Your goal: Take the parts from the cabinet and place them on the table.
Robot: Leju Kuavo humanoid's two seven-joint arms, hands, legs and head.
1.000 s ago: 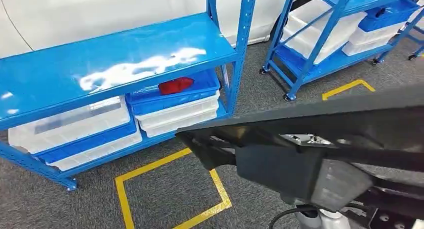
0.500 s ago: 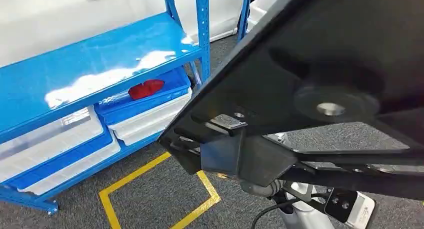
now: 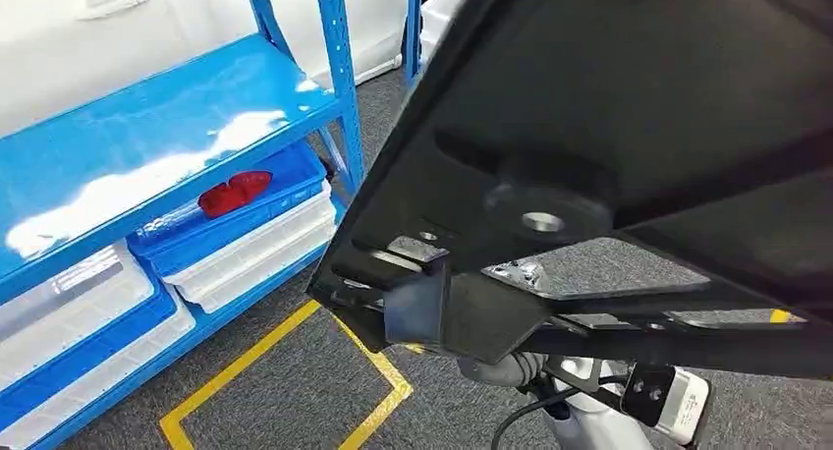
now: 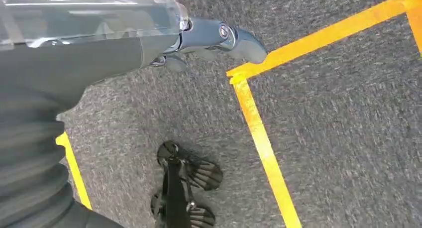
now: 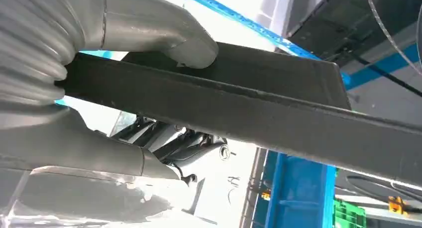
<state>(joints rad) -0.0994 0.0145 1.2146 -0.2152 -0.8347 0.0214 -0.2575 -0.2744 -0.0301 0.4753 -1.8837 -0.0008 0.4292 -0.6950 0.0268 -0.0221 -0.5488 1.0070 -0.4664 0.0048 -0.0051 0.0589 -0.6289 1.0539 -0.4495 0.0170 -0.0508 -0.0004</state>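
A large flat black part (image 3: 609,126) with brackets on its underside is held up close in the head view and covers most of the picture's right. My right hand (image 5: 99,88) grips this black part (image 5: 249,113) by its edge, with the thumb (image 5: 169,39) pressed on one face and the fingers under the other. My left hand (image 4: 209,36) hangs over the grey carpet and holds nothing, its thumb stretched out. A red part (image 3: 234,193) lies in a blue bin (image 3: 255,214) on the lower level of the blue cabinet rack (image 3: 147,145).
White and blue bins (image 3: 88,322) are stacked on the rack's bottom level. Yellow tape lines (image 3: 295,371) mark a square on the carpet in front of the rack. A second blue upright (image 3: 413,18) stands behind.
The whole picture has shifted, so the camera has turned and the rack sits further left. The black part now stands higher and closer and hides more of the scene.
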